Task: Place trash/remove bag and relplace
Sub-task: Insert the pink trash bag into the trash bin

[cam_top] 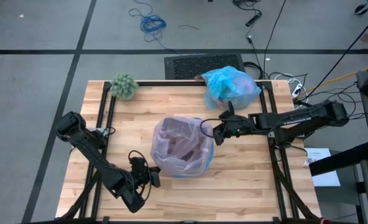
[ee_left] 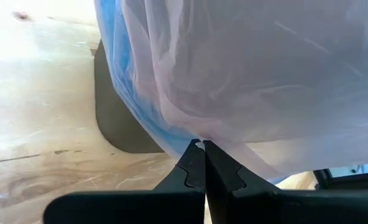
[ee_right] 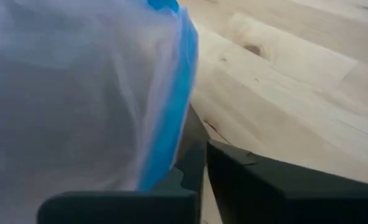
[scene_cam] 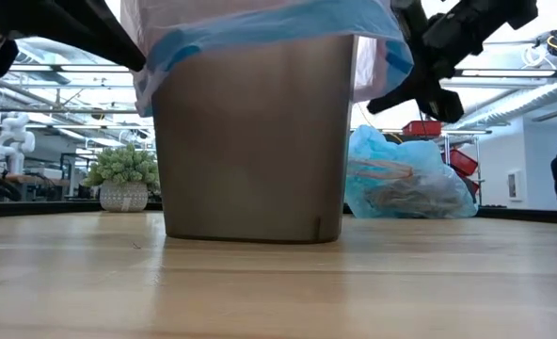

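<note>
Overhead view: a light wooden slatted table [cam_top: 246, 180] carrying a brown square bin [scene_cam: 255, 141] near its middle, lined with a translucent pink plastic bag with a blue rim [cam_top: 183, 146] folded over the bin's upper edge. The thin, crinkly, translucent light-blue bin bag [cam_top: 231, 86], filled and bunched, lies at the table's far edge, well apart from the bin; in the low view it shows behind the bin, to its right. A potted green plant [cam_top: 124, 86] sits at the far left corner of the table.

Left gripper [cam_top: 153, 176]: at the near left side of the bin, fingers pressed together, pinching a fold of the pink bag's rim, as the left wrist view shows [ee_left: 200, 147].

Right gripper [cam_top: 216, 132]: at the bin's right side, level with its rim. Its fingers [ee_right: 234, 180] stand close together beside the blue rim of the pink bag; whether plastic is caught between them cannot be told.

No trash shows inside the bin, only the bin's own brownish inside through the pink plastic
</note>
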Tool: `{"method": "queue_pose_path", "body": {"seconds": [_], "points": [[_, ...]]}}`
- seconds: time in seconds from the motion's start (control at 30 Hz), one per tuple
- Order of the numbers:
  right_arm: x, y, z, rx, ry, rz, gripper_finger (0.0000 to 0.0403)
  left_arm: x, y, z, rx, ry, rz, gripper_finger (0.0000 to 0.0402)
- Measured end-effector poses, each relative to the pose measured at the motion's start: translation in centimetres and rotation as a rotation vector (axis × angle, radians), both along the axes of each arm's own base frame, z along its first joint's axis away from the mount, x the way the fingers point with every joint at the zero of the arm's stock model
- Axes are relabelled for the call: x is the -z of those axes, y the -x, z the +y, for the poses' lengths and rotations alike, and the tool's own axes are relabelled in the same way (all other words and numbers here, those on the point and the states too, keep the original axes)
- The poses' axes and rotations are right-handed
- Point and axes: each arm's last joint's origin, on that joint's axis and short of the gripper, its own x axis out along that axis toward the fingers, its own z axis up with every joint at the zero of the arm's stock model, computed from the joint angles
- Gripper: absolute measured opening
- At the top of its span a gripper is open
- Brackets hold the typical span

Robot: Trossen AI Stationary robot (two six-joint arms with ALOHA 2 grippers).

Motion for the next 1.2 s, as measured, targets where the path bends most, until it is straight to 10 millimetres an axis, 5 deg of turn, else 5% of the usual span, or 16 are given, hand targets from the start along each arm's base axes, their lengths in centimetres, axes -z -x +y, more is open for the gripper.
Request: {"method": "queue_pose_path", "body": {"seconds": [0.27, 0.47, 0.73, 0.93, 1.07, 1.2], "points": [[1.4, -0.7, 0.2, -0.032, -0.024, 0.066, 0.0001, 0.1, -0.1, 0.6, -0.004, -0.041, 0.042, 0.0], [-1.0, 1.8, 0.4, -0.033, -0.124, 0.016, 0.001, 0.1, -0.1, 0.6, -0.002, -0.039, 0.042, 0.0], [-3.7, 4.0, 0.2, -0.045, -0.138, -0.123, 0.0124, 0.2, -0.1, 0.5, 0.005, -0.026, 0.054, 0.0], [-1.9, 2.0, 0.3, -0.076, -0.088, -0.041, 0.0199, 0.2, -0.1, 0.5, 0.004, -0.025, 0.054, 0.0], [-0.9, 0.2, 0.6, -0.118, -0.051, -0.056, 0.0188, 0.2, -0.1, 0.5, 0.005, -0.023, 0.056, 0.0], [0.4, -0.6, 0.7, -0.116, -0.044, 0.002, 0.0106, 0.2, -0.1, 0.5, 0.006, -0.021, 0.058, 0.0]]}}
